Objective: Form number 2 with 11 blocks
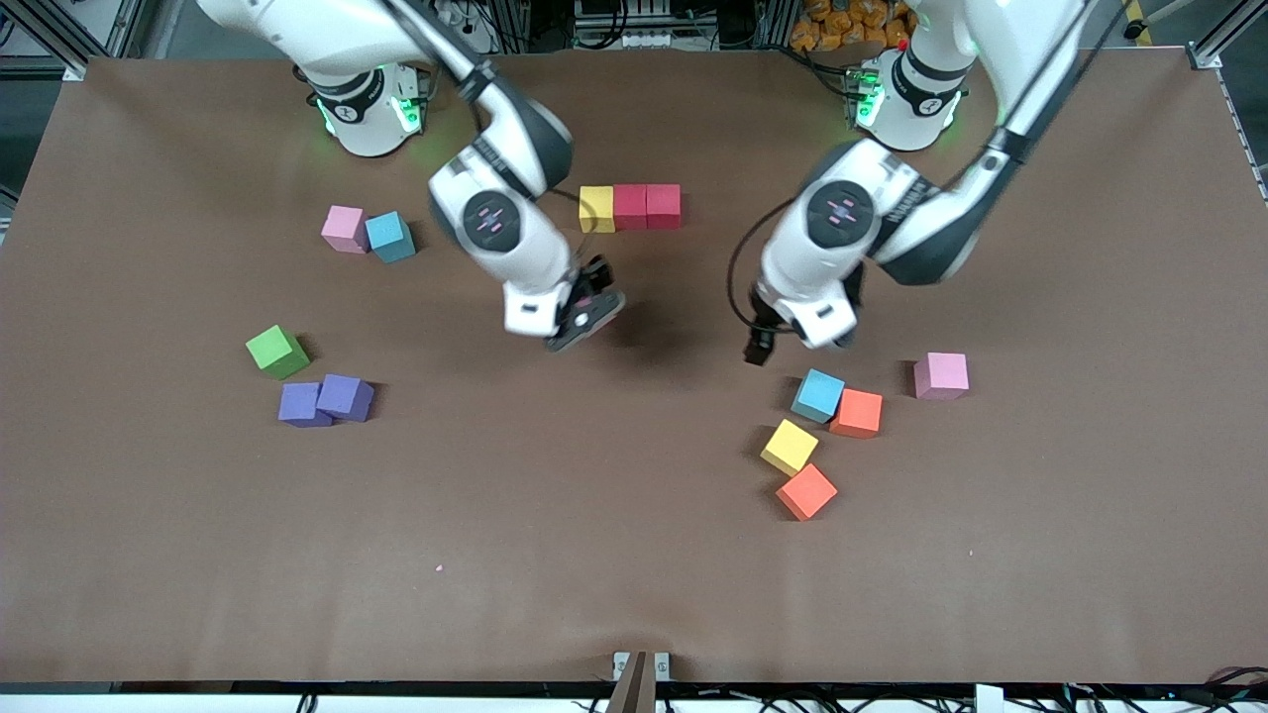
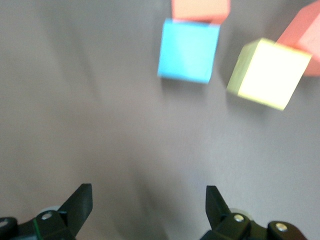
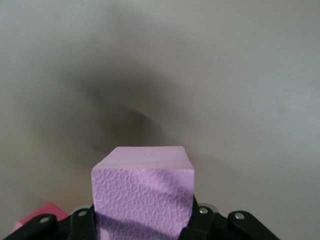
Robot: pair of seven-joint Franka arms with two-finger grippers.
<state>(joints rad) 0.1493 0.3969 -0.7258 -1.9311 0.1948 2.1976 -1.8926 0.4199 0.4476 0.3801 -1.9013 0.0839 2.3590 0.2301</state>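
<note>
Pink block (image 3: 142,197) clamped in right gripper (image 1: 586,309), in the air over bare table (image 1: 634,555) at 6 o'clock of a row of 3: 1 yellow block (image 1: 595,209), 2 red blocks (image 1: 647,206). Left gripper (image 2: 147,207) spread apart, empty, over table just at 11 o'clock of light blue block (image 1: 817,395).

- Setting: robotics laboratory, tabletop manipulation cell.
- Work surface: large table (image 1: 634,594) under a plain brown cover, bare apart from scattered foam blocks (image 1: 818,395) in plain colours.
- Equipment: two white robot arms; round bases (image 1: 369,109) bolted along one table edge, each ringed with green status lights.
- Framing: aluminium extrusion posts (image 1: 1223,35) at the table corners.
- Wiring: black cable bundles (image 1: 634,25) and power strips in the gap between the two bases; more cables trailing along the camera-side edge.
- Fixture: small bracket (image 1: 639,665) at mid-edge, camera side.
</note>
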